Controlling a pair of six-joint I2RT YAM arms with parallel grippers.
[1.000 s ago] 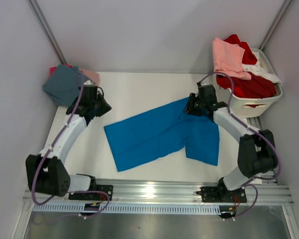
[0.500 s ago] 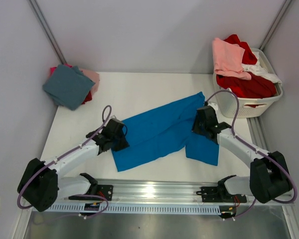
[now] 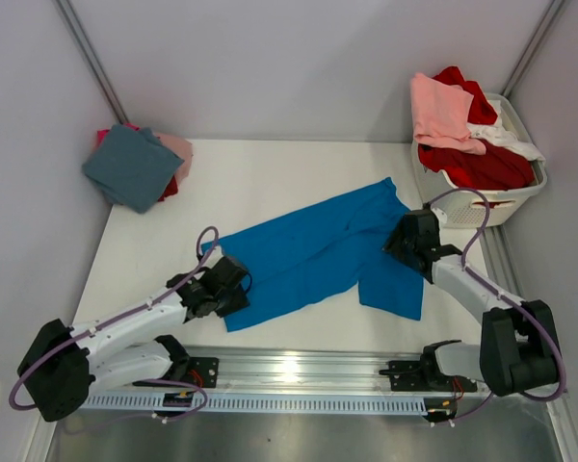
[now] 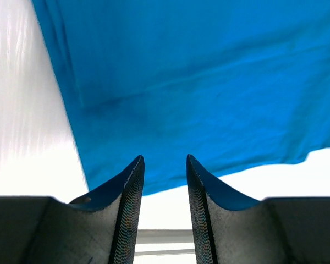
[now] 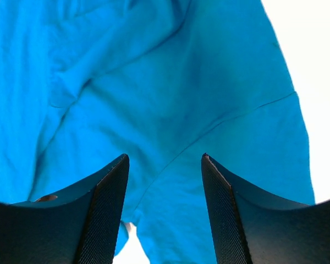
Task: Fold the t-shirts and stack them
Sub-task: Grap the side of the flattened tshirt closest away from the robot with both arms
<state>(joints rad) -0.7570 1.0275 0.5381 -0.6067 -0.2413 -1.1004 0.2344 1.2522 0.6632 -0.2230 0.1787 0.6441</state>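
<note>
Blue t-shirt point(image 3: 313, 255): spread mid-tabletop point(image 3: 270, 173), creased. Left jaws, right jaws: apart, empty, at opposite ends. Recommended: pinch both hems squarely, lift evenly.

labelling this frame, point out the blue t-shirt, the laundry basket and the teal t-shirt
blue t-shirt point(image 3: 308, 255), top external view, mid body
laundry basket point(image 3: 511, 204), top external view, front wall
teal t-shirt point(image 3: 130, 168), top external view, top face
</note>
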